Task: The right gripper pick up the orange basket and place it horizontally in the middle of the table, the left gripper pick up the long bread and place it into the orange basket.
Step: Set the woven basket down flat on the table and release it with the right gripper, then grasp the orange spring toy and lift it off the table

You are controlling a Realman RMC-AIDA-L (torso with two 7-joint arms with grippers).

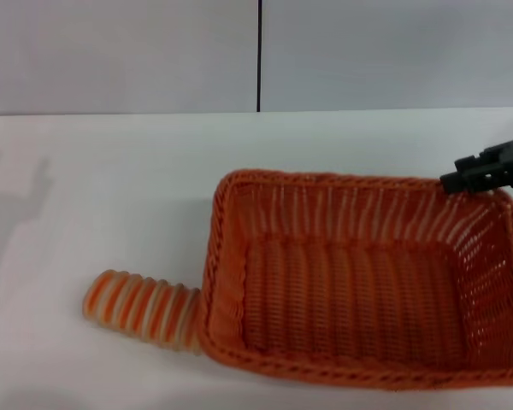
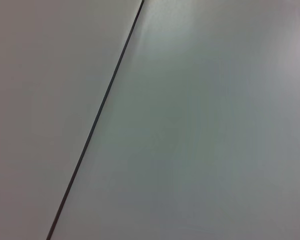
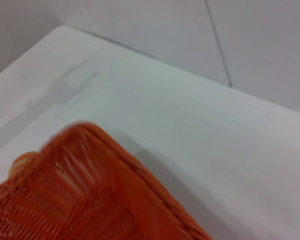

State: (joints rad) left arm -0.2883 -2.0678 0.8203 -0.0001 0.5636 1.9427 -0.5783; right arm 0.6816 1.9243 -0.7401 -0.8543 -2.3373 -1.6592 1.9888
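The orange basket (image 1: pixel 368 282) is sitting on the white table (image 1: pixel 111 188), filling the lower right of the head view with its long side running across the frame and its open top facing up. The basket's right edge is running out of the frame. At its upper right corner, the right gripper (image 1: pixel 474 177) is reaching in from the right edge of the frame, its dark tip lying right at the braided rim there. Only that small black part is showing, so I cannot tell whether it is spread, pressed together, or pinching the rim.

The long bread (image 1: pixel 144 309) is lying on the table in the lower left of the frame, its right end touching the basket's left wall from outside.

In the right wrist view, one corner of the basket (image 3: pixel 85 195) is filling the lower left, with the table (image 3: pixel 190 130) stretching away behind it.

The left gripper is not showing anywhere.
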